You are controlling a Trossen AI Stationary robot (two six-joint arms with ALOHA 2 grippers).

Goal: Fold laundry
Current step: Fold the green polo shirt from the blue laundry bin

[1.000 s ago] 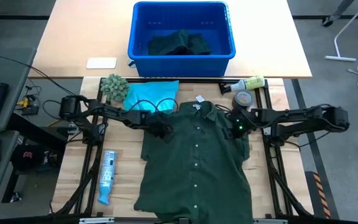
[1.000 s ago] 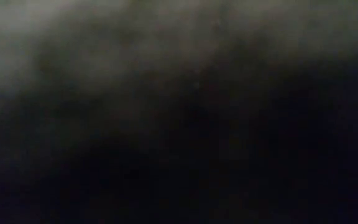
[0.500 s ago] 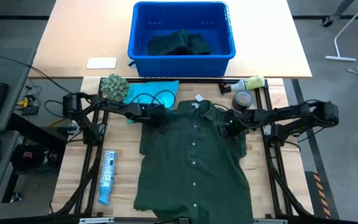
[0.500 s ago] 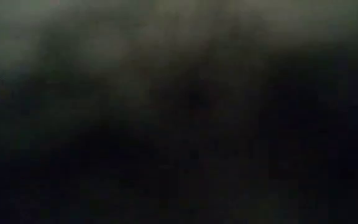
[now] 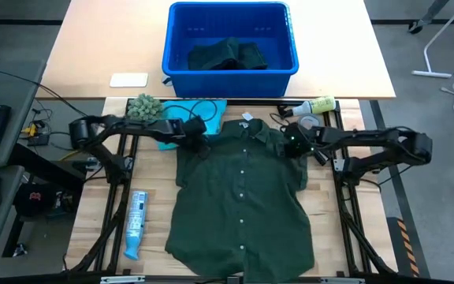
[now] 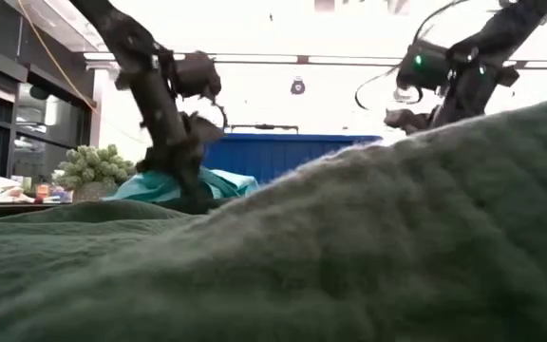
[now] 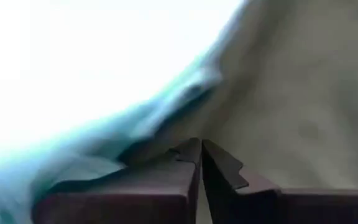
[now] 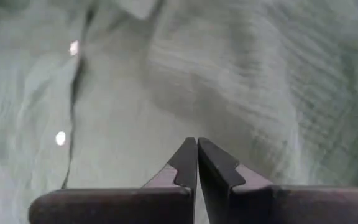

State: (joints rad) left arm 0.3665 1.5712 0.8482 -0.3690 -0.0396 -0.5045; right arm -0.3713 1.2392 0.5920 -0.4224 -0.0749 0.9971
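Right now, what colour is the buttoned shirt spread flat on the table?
Dark green buttoned shirt; clearest in the high view.

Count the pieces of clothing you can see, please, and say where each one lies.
3. A dark green shirt spread on the table between the arms; a turquoise piece by its left shoulder; a dark garment in the blue bin, which may hide more.

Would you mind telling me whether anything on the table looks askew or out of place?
The green shirt lies buttoned-side up but slightly skewed, hem rumpled, its left shoulder overlapping the turquoise garment. Both grippers, left and right, are shut at its shoulders. A tube and bottle lie loose beside the cloth. Nothing looks spilled or damaged.
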